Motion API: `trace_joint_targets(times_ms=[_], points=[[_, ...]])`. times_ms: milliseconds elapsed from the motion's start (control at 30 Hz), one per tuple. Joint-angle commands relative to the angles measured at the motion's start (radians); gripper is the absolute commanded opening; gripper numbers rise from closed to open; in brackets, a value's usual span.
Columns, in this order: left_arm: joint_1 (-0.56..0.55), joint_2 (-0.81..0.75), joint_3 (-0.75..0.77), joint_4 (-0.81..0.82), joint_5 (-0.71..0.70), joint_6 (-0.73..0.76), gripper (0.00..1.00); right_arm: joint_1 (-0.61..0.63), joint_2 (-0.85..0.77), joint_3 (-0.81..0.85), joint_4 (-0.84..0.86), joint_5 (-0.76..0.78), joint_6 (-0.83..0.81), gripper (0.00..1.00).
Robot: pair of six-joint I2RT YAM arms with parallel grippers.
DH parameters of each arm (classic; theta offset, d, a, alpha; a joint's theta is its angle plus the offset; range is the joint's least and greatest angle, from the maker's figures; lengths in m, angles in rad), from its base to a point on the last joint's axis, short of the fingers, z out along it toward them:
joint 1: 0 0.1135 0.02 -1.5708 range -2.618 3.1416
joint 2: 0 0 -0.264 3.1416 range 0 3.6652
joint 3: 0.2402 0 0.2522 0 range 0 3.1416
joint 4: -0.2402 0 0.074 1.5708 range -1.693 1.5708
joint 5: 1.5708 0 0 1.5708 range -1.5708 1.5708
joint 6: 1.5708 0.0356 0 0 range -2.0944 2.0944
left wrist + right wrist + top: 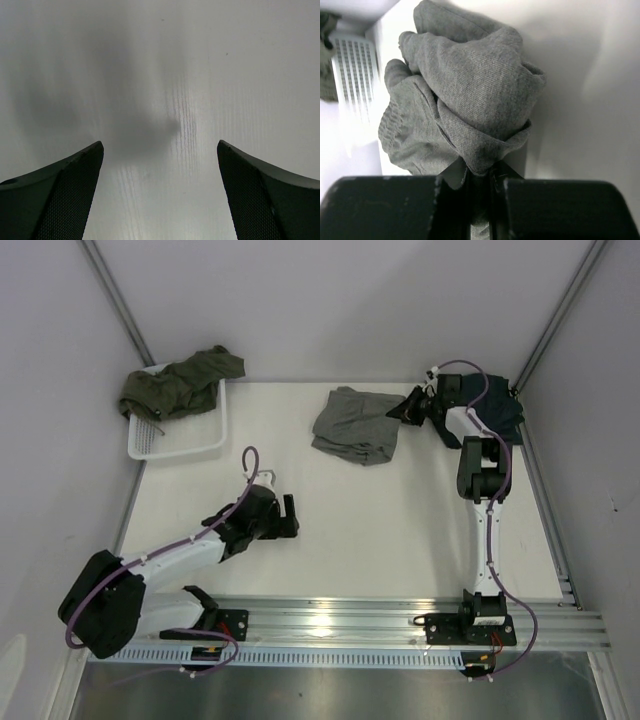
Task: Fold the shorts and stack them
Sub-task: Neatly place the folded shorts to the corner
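Grey shorts [355, 425] lie folded just ahead of the right pincer [480, 182], which pinches their near edge. Best to grip firmly and draw the cloth low over the table [350, 540] to the navy pair, for stacking. Left pincer [160, 150] stands spread, holding nothing.

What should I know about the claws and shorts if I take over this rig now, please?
Left claw: open, empty, over the table.
Right claw: shut on an edge of the grey shorts, folded at the far middle.
Olive shorts: crumpled on the white basket, far left.
Navy shorts: far right, partly hidden.
Done: no stack yet.
Left: stack the grey pair on the navy, then fold and stack the olive.
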Motion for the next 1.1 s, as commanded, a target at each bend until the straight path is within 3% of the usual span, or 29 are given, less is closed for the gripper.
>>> trace_joint_targets(times_ms=[0,233,467,567,733,1067], points=[[0.006,0.038,0.050,0.035,0.030,0.025,0.96,-0.018,0.006,0.064,0.092,0.073,0.107,0.00],[0.006,0.102,0.081,0.049,0.043,0.033,0.96,-0.108,0.001,0.048,0.211,0.147,0.227,0.00],[0.006,0.136,0.085,0.068,0.060,0.036,0.96,-0.203,-0.178,-0.183,0.375,0.266,0.286,0.00],[0.005,0.128,0.088,0.063,0.060,0.037,0.96,-0.240,-0.181,-0.119,0.380,0.245,0.313,0.00],[0.005,0.114,0.091,0.052,0.053,0.042,0.96,-0.253,-0.123,0.134,0.196,0.223,0.235,0.00],[0.005,0.084,0.087,0.036,0.045,0.047,0.96,-0.291,-0.215,0.002,0.273,0.266,0.305,0.00]])
